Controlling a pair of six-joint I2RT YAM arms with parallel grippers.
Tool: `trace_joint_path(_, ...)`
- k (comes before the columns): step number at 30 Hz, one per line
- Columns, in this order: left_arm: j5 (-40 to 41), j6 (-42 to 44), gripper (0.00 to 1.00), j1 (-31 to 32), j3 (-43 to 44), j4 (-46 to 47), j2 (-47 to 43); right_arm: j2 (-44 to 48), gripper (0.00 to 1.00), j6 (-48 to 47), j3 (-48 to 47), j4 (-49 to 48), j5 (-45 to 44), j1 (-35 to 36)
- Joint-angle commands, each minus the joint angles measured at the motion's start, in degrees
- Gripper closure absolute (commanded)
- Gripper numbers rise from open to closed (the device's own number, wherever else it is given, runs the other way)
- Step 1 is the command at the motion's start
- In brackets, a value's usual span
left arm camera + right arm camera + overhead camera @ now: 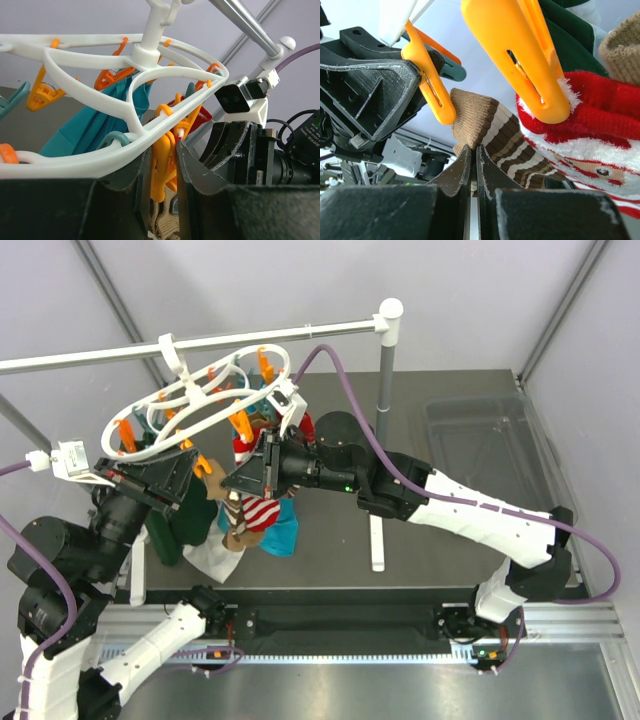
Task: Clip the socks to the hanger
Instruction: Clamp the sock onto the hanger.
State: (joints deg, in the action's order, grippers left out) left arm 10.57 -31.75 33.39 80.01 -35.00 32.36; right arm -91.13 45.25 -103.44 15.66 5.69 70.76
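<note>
The jaws of the right gripper (473, 150) are shown pressed together on a fold of a brown sock (487, 122), so that its ribbed cuff is lifted and offered upward. The cuff is seen just beside the tip of an orange clothespin (432, 92), touching or nearly so. Whether it has entered the pin's mouth cannot be told. That pin is clamped between the jaws of the left gripper (162, 152), judged to be steadied and squeezed there so that the cuff may be received. Next to the brown sock, a red sock (600, 112) is already gripped by a second orange clothespin (530, 60). Both pins are hung from the white hanger (90, 85), which is hooked over the rail (220, 338) above the desk (450, 430).
</note>
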Motion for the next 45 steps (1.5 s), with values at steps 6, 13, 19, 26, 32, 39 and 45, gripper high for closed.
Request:
trace_joint_path(6,-2.3,0.7,1.0,0.1,-0.6,0.3,-0.5,1.0,1.0,0.3,-0.7,-5.6,3.3,-0.5)
trace_joint_path(13,-2.0,1.0,1.0,0.0,-0.3,0.2,-0.5,1.8,1.0,0.3,-0.2,-6.4,3.9,-0.5)
trace_joint_path(19,-2.4,0.9,1.0,0.1,-0.4,0.4,-0.4,1.6,1.0,0.4,-0.7,-6.9,5.0,-0.5)
trace_joint_path(26,-2.5,0.6,1.0,0.1,-0.6,0.7,-0.5,-0.9,1.0,1.1,-3.8,-6.8,7.1,-0.5)
trace_joint_path(32,-2.7,0.5,1.0,0.1,-0.7,0.9,-0.9,-2.6,1.0,1.5,-4.8,-7.4,7.8,-0.6)
trace_joint_path(39,-2.3,0.5,1.0,0.1,-0.6,1.1,-1.1,-3.2,1.0,1.9,-4.6,-7.6,7.9,-1.2)
trace_joint_path(45,-1.8,0.3,1.0,0.1,-0.8,1.1,-1.8,-0.8,1.0,2.7,0.9,-12.2,7.8,-1.5)
